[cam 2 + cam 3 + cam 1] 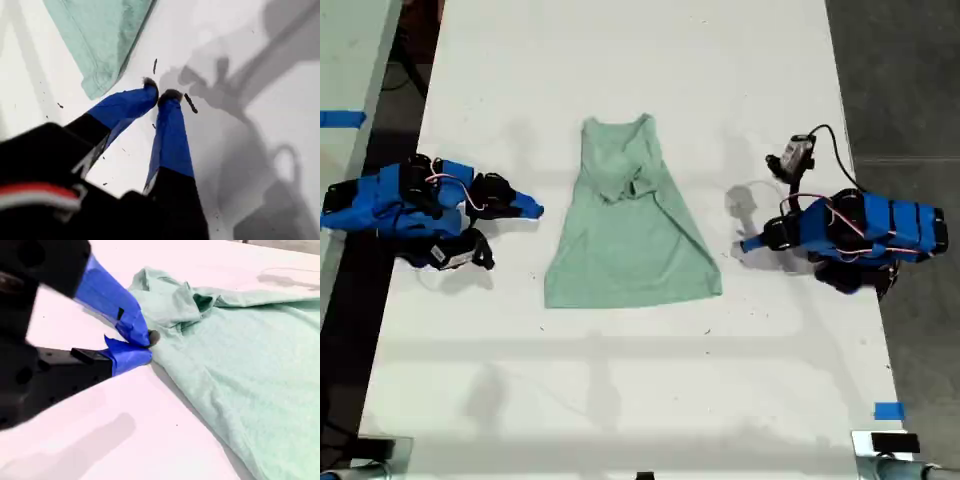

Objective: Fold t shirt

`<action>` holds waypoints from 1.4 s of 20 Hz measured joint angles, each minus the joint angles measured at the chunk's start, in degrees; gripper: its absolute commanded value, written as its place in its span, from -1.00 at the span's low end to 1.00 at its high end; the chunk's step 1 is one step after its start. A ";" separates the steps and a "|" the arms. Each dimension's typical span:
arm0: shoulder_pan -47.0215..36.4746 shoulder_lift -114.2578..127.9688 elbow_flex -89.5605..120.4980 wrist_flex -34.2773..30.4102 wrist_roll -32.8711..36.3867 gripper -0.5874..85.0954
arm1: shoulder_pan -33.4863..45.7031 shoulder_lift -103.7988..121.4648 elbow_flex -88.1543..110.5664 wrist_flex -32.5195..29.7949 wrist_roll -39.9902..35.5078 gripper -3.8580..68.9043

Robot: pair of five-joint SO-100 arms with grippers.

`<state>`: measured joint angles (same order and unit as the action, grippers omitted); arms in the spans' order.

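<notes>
The t shirt point(630, 240) lies flat on the white desk point(620, 400) at the centre of the exterior view, with its wrinkled collar toward the top of the frame and the wide hem toward the bottom. My first gripper point(744, 244) rests at the exterior view's right, near the hem corner, its blue fingers point(172, 135) pressed together and holding nothing. My second gripper point(535, 209) is at the exterior view's left, beside the upper part of the shirt, and its fingers point(127, 355) are also closed at the tips, empty.

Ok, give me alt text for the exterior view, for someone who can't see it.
A pale mint-green t shirt lies flat mid-table, neck away from the camera, rumpled near the collar. A blue arm rests on each side, both grippers pointing inward, neither touching the shirt.
</notes>
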<state>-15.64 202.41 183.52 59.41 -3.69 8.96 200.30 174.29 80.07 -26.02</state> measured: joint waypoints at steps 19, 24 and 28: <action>0.00 0.00 0.00 0.00 0.00 -0.99 | -8.53 -10.55 -11.16 1.49 16.61 -0.77; -0.44 0.00 0.00 0.00 0.00 -0.99 | -9.49 -51.68 -42.36 2.55 21.88 -0.07; -0.44 0.00 0.00 0.00 0.00 -0.99 | -9.40 -71.28 -51.77 -3.16 22.06 0.16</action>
<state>-16.08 202.41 183.52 59.41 -3.69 -0.44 129.02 122.52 76.90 -3.96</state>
